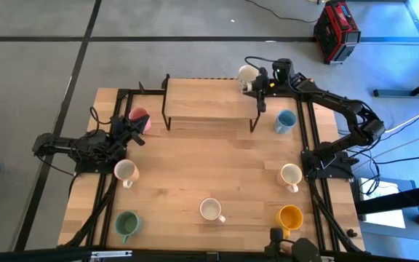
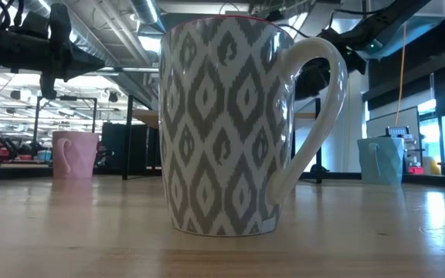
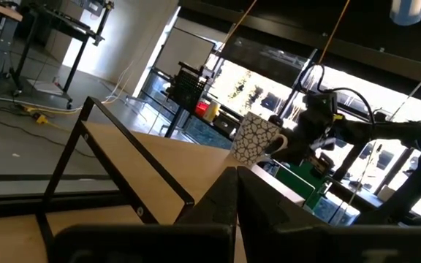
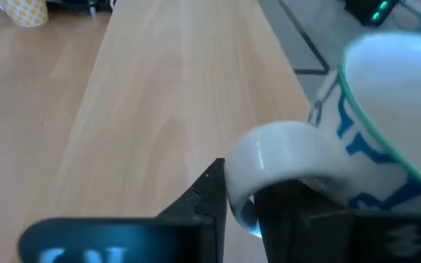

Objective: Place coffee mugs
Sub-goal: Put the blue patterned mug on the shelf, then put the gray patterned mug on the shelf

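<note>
A white patterned mug point(image 1: 247, 73) stands upright on its base at the far right corner of the raised wooden shelf point(image 1: 202, 102). My right gripper point(image 1: 259, 82) is at its handle, just to the right of it. The same mug point(image 3: 258, 139) shows in the left wrist view with that gripper beside it. My left gripper point(image 1: 132, 131) rests shut at the table's left, next to a pink mug point(image 1: 139, 120); I cannot tell whether they touch. Other mugs stand on the table: cream point(image 1: 126, 172), green point(image 1: 126, 223), grey-patterned point(image 1: 211, 209), orange-yellow point(image 1: 290, 217), cream point(image 1: 291, 175), light blue point(image 1: 285, 121). My right gripper has the white mug's handle point(image 4: 241, 191) between its two fingers, at the outer bend of the loop. One finger point(image 4: 209, 191) lies outside the handle and the other point(image 4: 292, 212) under the loop. The fingers come from the table's right, slanting slightly down. The mug stands upright on the shelf.
The shelf stands on thin black metal legs point(image 1: 167, 109) at the table's far middle. Black frame rails point(image 1: 313, 145) run along the table's left and right sides. Bare wood lies between the shelf and the near mugs. The grey-patterned mug point(image 2: 222, 123) fills the low view.
</note>
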`<act>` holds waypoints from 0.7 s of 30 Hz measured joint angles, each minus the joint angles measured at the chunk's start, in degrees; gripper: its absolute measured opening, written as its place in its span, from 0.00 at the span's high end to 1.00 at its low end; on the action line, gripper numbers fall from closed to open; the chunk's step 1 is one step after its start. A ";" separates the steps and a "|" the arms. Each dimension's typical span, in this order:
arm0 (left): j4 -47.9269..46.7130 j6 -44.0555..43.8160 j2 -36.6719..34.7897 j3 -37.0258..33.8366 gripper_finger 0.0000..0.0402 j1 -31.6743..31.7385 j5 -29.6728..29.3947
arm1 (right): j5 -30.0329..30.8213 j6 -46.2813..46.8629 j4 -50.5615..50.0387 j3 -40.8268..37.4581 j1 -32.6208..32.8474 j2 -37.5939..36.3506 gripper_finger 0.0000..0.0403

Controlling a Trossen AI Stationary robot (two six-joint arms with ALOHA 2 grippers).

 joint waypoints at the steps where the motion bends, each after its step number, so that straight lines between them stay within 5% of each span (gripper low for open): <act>1: 0.00 0.02 0.00 0.00 1.00 0.00 0.00 | -0.02 0.00 -0.31 0.00 0.00 0.00 0.84; 13: 0.00 0.02 0.00 0.00 1.00 0.00 0.00 | 3.04 0.42 -1.10 -0.09 0.02 -2.78 0.65; 21: 0.00 0.02 0.00 0.00 1.00 0.00 0.02 | 5.22 0.37 -6.90 -0.09 0.02 -6.48 0.63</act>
